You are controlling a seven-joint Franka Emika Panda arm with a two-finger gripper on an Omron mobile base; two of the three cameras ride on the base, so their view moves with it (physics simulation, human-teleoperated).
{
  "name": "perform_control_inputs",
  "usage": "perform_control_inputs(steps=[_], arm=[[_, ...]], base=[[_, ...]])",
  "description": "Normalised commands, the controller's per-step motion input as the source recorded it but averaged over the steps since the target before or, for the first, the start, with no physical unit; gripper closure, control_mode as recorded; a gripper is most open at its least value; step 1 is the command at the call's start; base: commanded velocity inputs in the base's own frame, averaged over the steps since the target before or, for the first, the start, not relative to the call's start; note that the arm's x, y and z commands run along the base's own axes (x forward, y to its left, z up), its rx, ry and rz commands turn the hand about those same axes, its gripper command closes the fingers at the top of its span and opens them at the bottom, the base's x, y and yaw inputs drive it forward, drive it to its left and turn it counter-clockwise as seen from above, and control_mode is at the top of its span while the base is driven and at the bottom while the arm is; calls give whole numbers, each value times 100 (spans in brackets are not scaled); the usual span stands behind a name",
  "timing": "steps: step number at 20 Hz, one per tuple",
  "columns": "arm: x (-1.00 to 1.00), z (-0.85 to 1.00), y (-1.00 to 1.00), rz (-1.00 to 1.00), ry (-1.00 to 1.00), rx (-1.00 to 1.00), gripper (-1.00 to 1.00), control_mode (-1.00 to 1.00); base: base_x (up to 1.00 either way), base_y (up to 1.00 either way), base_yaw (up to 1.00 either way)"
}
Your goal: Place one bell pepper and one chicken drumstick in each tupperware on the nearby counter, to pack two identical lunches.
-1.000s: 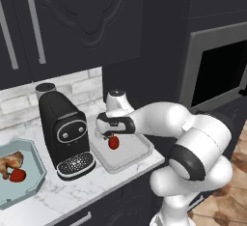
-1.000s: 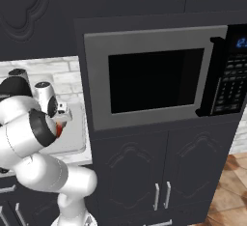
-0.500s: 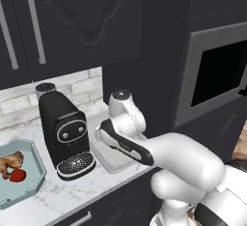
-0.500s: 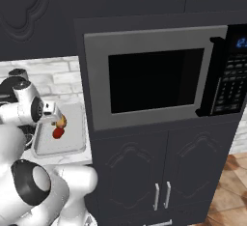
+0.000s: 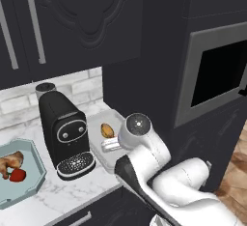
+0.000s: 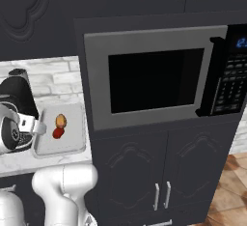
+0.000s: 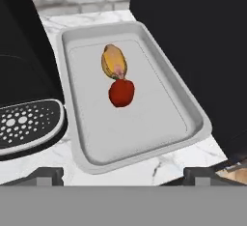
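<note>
The bell pepper (image 7: 121, 92), a second ago held over the grey tupperware (image 7: 190, 109), now lies in its middle touching the chicken drumstick (image 7: 113, 62); the gripper (image 7: 123, 174) has drawn back, spread wide and empty, so this lunch looks packed

A black coffee machine (image 5: 65, 135) is standing on the marble desk (image 5: 72, 191). Left of it, a teal container (image 5: 21, 191) is holding a drumstick (image 5: 9, 162) and a red pepper (image 5: 17, 175), touching. Right of the machine, a grey tray (image 5: 99, 126) is carrying a second drumstick (image 5: 107, 130), with the white arm (image 5: 144, 148) partly covering the tray.
</note>
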Motion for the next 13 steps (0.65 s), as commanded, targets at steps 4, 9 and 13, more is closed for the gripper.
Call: perform_control_inputs(steps=[4, 9, 13], arm=[[-100, 93, -6, -19, -33, 0, -100, -100], [-100, 100, -2, -7, -63, -6, -100, -100], [-98, 100, 1, 0, -67, -15, -100, -100]], base=[[0, 0, 0], [0, 0, 0], [0, 0, 0]])
